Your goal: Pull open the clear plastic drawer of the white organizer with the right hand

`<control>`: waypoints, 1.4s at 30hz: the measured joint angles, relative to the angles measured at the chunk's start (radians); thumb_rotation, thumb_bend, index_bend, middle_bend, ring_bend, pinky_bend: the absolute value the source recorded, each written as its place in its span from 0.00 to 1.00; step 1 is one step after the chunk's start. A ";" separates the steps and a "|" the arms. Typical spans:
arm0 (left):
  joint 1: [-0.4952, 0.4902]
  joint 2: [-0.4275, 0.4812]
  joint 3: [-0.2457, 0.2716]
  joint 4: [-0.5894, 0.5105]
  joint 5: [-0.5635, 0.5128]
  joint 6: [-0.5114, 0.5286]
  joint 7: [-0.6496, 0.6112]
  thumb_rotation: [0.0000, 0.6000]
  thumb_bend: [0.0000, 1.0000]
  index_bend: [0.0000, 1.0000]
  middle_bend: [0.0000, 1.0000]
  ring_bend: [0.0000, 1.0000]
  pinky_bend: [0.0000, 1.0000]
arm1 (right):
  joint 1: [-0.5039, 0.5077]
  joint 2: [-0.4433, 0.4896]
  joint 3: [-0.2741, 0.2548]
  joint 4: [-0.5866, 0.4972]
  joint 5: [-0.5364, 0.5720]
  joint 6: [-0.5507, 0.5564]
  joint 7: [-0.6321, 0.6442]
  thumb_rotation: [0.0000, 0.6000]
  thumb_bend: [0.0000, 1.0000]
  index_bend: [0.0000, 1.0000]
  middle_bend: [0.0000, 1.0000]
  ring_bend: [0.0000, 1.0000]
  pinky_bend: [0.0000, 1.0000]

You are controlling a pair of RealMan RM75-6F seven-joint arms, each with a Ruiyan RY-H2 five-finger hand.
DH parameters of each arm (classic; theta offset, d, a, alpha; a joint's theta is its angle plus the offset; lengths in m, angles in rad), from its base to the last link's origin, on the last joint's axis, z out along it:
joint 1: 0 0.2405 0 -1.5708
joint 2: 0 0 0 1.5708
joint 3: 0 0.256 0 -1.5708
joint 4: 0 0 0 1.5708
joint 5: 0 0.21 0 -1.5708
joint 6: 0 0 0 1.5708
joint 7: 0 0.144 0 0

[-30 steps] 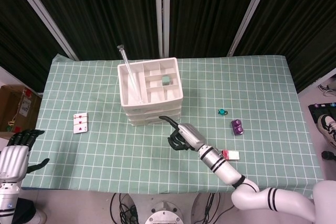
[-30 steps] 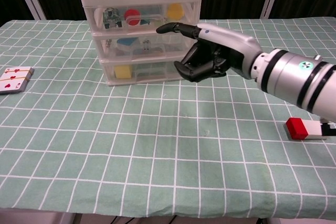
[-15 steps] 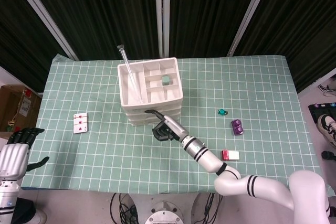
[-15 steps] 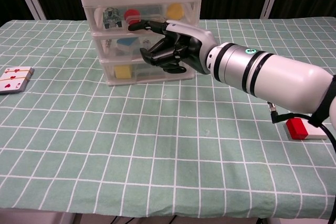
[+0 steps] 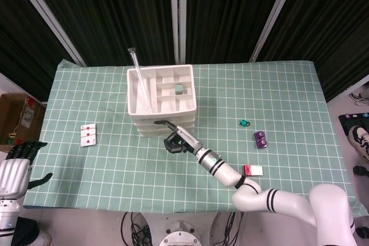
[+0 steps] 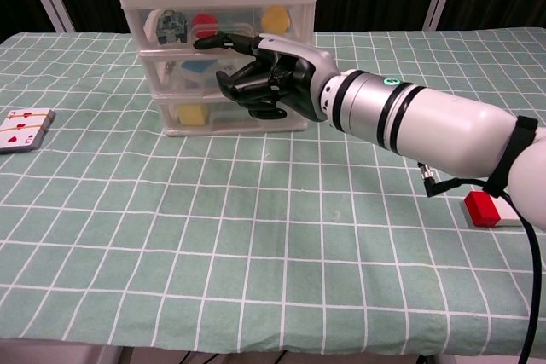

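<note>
White organizer (image 5: 161, 96) is standing upright on the green checked tablecloth (image 5: 288, 96), left of the cloth's centre, its open top tray showing divided compartments. Three clear plastic drawers are sitting stacked beneath the tray, all appearing closed. The top drawer (image 6: 213, 25) is showing red and yellow items inside; the middle drawer (image 6: 192, 70) a blue one; the bottom drawer (image 6: 200, 113) a yellow block.

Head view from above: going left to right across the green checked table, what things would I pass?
Playing cards → white organizer → small teal object → purple block. The right hand at the organizer's front and the red and white piece by its arm overlap these, so I leave them out.
</note>
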 measured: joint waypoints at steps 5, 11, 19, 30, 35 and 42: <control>-0.001 -0.003 0.001 0.003 0.001 -0.002 -0.003 1.00 0.00 0.24 0.23 0.18 0.20 | 0.003 0.003 -0.027 0.004 -0.021 0.027 0.021 1.00 0.58 0.23 0.88 0.92 0.97; -0.003 -0.005 0.002 0.007 0.001 -0.007 -0.005 1.00 0.00 0.24 0.23 0.18 0.20 | -0.004 0.014 -0.057 -0.018 -0.035 0.056 0.020 1.00 0.58 0.23 0.88 0.92 0.97; -0.005 -0.009 0.003 0.009 0.001 -0.012 -0.007 1.00 0.00 0.24 0.23 0.18 0.20 | -0.026 0.050 -0.116 -0.078 -0.062 0.088 -0.026 1.00 0.56 0.12 0.87 0.89 0.94; -0.004 -0.008 0.003 0.010 0.000 -0.009 -0.010 1.00 0.00 0.24 0.23 0.18 0.20 | -0.072 0.227 -0.190 -0.283 -0.094 0.139 -0.297 1.00 0.37 0.03 0.84 0.87 0.93; -0.004 -0.007 0.002 0.005 0.002 -0.007 -0.008 1.00 0.00 0.24 0.23 0.18 0.20 | -0.104 0.365 -0.208 -0.430 -0.105 0.184 -0.420 1.00 0.37 0.03 0.84 0.87 0.93; -0.011 -0.003 0.000 -0.009 0.008 -0.010 0.007 1.00 0.00 0.24 0.23 0.18 0.20 | -0.121 0.452 -0.173 -0.496 -0.040 0.213 -0.489 1.00 0.37 0.03 0.84 0.87 0.93</control>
